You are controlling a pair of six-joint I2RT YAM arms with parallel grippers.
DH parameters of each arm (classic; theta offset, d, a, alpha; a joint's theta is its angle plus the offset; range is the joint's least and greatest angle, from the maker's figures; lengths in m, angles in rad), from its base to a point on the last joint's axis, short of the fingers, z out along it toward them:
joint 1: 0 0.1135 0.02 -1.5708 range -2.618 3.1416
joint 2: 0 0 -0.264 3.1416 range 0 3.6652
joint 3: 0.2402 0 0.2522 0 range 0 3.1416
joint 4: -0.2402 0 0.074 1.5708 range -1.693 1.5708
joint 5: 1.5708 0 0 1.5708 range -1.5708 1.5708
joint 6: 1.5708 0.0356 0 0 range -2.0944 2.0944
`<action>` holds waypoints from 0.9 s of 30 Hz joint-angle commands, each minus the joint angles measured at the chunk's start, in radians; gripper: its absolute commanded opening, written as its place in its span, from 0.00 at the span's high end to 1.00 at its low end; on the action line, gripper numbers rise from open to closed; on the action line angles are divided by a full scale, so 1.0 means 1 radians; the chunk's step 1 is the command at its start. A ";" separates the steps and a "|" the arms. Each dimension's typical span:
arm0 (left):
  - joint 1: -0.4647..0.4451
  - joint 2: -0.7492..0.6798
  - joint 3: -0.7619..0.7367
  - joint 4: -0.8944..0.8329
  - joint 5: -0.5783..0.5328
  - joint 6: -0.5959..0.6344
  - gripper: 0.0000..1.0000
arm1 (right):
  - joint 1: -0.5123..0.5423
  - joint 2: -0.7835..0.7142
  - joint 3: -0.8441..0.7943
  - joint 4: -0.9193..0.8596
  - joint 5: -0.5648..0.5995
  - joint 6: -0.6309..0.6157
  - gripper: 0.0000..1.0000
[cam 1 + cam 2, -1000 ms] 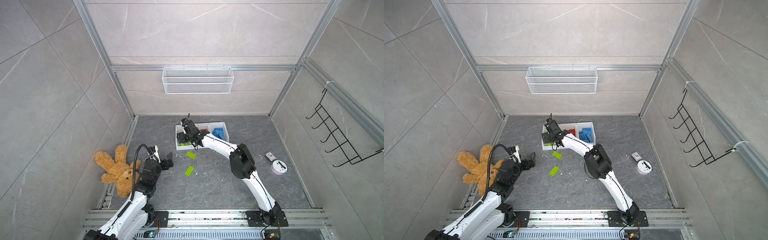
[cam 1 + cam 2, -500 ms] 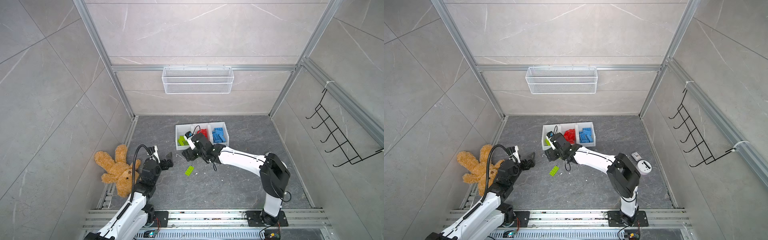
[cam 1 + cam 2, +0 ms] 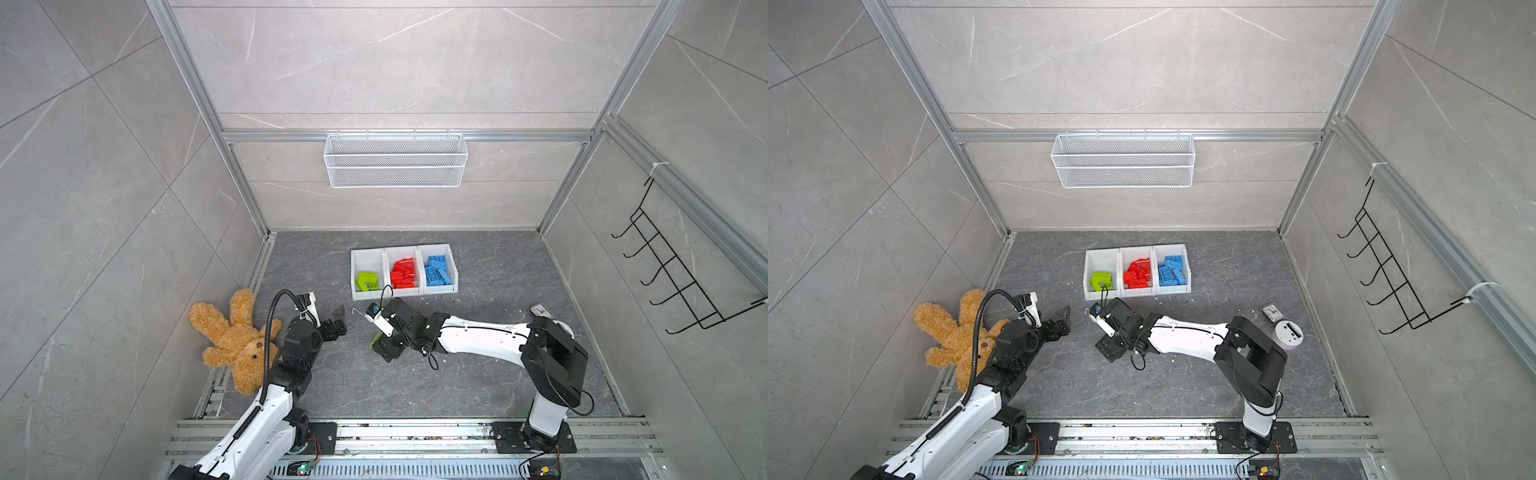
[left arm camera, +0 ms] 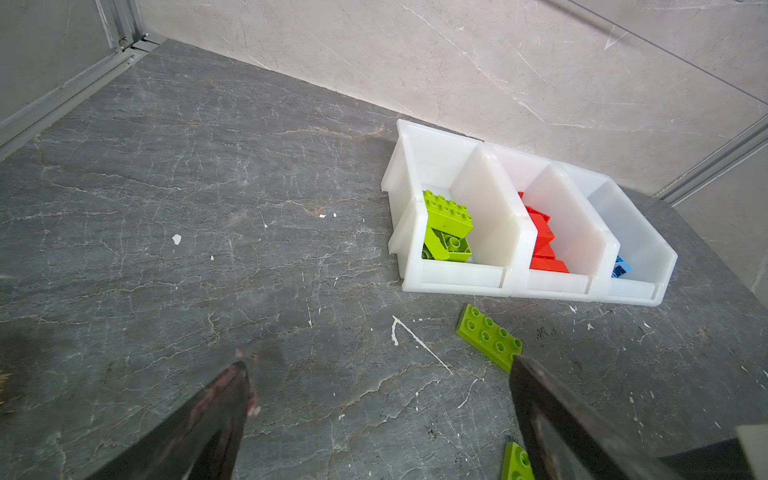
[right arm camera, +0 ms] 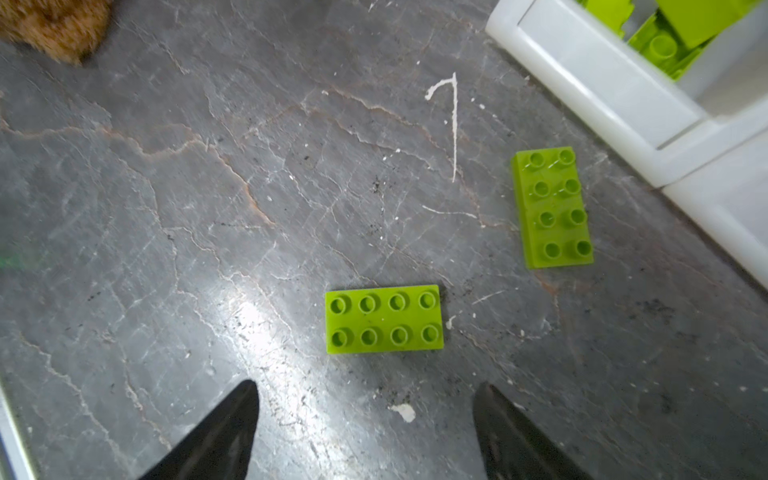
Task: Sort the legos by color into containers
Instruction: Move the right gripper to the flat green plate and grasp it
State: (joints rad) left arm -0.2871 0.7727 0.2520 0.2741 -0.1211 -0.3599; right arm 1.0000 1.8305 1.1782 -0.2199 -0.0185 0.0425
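Green lego (image 5: pixel 384 319): flat plate on desk, just ahead of right gripper (image 5: pixel 365 383), jaws wide, empty. Gripper has come back from green bin (image 5: pixel 582 62) by desk's back edge to mid-desk. 2nd green plate (image 5: pixel 552 208) lies near bin front. Judged: drop done, 2 pcs left. Left gripper (image 4: pixel 378 363) agape, idle.

Top views overhead, far; wrist views near, sharing green brick (image 4: pixel 489 341).
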 commanded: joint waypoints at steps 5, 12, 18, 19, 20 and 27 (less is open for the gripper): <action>0.006 -0.007 0.015 0.025 0.007 -0.001 0.01 | 0.001 0.083 0.052 -0.022 0.000 -0.064 0.16; 0.005 -0.009 0.016 0.024 0.007 -0.001 0.01 | 0.000 0.126 0.065 -0.016 0.016 -0.067 0.15; 0.005 -0.010 0.015 0.021 0.006 0.001 0.01 | -0.004 0.164 0.082 -0.016 0.024 -0.070 0.15; 0.005 -0.012 0.016 0.021 0.005 0.001 0.01 | -0.005 0.171 0.084 -0.016 0.024 -0.070 0.15; 0.005 -0.012 0.015 0.020 0.005 0.001 0.01 | -0.007 0.175 0.086 -0.016 0.024 -0.069 0.15; 0.005 -0.012 0.016 0.020 0.003 0.003 0.01 | -0.015 0.191 0.082 0.000 0.019 -0.061 0.19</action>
State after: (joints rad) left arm -0.2871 0.7727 0.2520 0.2687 -0.1211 -0.3599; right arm 0.9909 1.9919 1.2438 -0.2153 -0.0040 -0.0120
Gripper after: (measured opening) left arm 0.994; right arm 0.811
